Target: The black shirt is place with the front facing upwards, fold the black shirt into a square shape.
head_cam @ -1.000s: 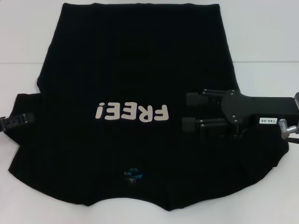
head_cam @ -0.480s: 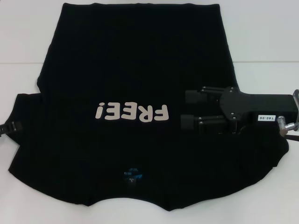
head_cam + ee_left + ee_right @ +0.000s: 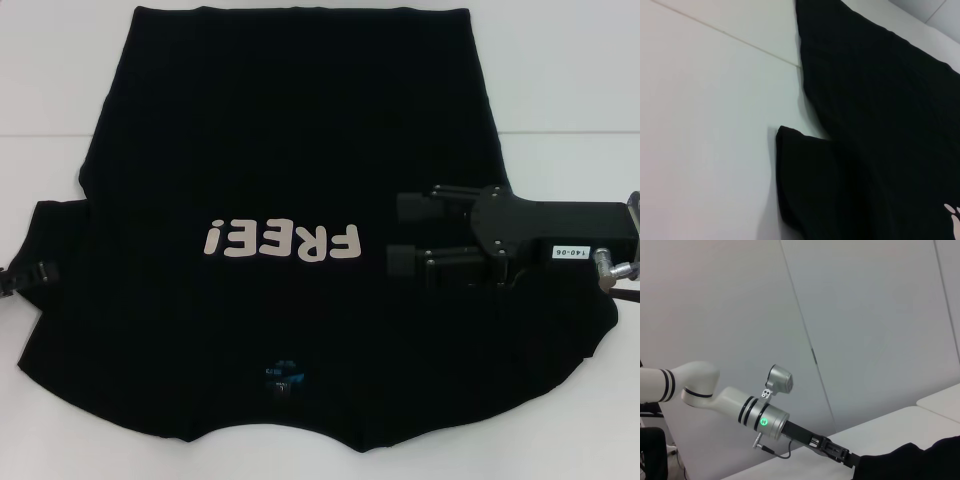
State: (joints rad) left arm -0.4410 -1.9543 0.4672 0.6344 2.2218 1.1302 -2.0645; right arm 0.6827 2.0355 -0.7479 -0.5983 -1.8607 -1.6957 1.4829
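Head view: one black shirt [image 3: 290, 150] lies flat on the white table [image 3: 570, 70], lettering up. The right gripper [image 3: 400, 236] hovers over its right side, jaws apart. The left gripper [image 3: 38, 271], mostly cut off, touches the left sleeve; its jaws are unreadable.

Left wrist view: the sleeve, part of the shirt's body and the table show.

Right wrist view: the left gripper's tip disappears behind fabric.

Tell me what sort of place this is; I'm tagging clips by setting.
Probably a robot lab or test room: a black shirt spread on a plain white table, bare pale wall panels, no household clutter.
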